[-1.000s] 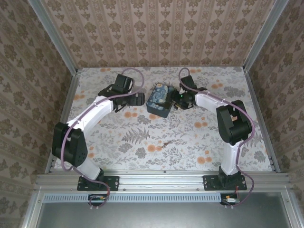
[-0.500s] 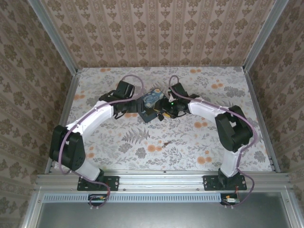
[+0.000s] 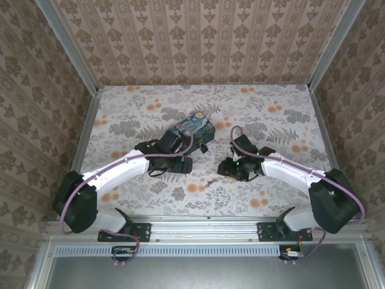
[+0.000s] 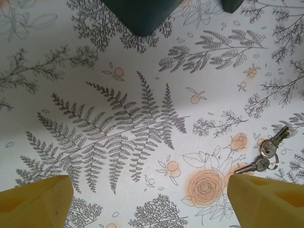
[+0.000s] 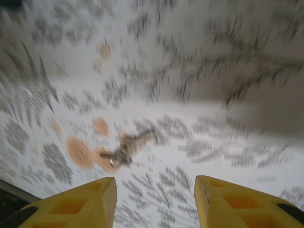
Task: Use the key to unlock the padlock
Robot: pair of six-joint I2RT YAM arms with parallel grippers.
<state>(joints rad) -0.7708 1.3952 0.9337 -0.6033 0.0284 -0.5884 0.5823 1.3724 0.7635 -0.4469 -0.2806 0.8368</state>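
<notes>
The padlock [image 3: 193, 127] hangs at the near edge of a dark blue box with a swirl print that lies on the floral table behind both grippers; the box's dark corner [image 4: 140, 16] shows at the top of the left wrist view. The key [image 3: 211, 182] lies on the table in a small bunch on a ring, in front of and between the grippers. My left gripper [image 3: 180, 164] is open wide and empty, with the key [image 4: 265, 156] just beyond its right finger [image 4: 266, 202]. My right gripper [image 3: 228, 169] is open and empty, hovering over the table; the key [image 5: 127, 148] lies ahead of its left finger [image 5: 76, 204] in a motion-blurred view.
The floral tabletop [image 3: 277, 129] is fenced by wallpapered walls and metal rails at the sides [image 3: 86, 129]. Both forearms stretch low across the near half of the table. A dark shape [image 4: 232, 4] cuts the top edge of the left wrist view.
Both grippers have drawn back from the padlock toward the near side and now flank the key. The box shifted and lies free. The right jaws have narrowed.
</notes>
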